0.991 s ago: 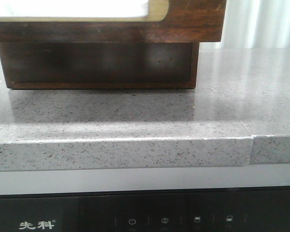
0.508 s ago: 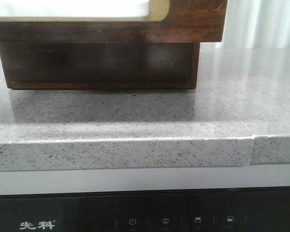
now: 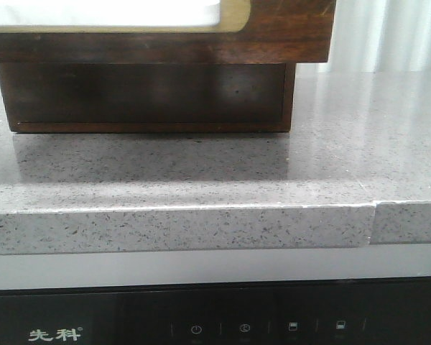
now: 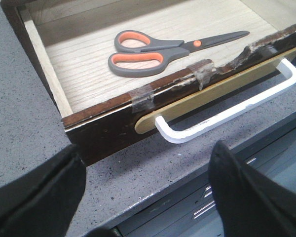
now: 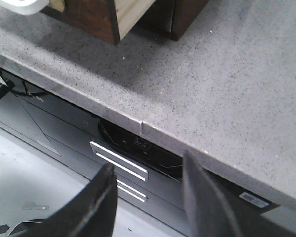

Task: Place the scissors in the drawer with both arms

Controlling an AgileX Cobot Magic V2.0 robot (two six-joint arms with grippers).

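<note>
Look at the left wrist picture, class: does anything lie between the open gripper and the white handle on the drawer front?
Nothing visible does. The left gripper hangs open over bare grey speckled countertop, facing the dark brown wooden drawer and its white loop handle. The orange-and-grey scissors already lie inside, on the pale wooden drawer floor.

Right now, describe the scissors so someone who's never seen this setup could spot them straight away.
Find the dark brown wooden drawer pulled open on the speckled grey countertop, its front carrying a white handle. On its pale wood floor lie the scissors, closed and flat. They are the only thing seen inside: orange-and-grey loop handles, dark grey blades.
</note>
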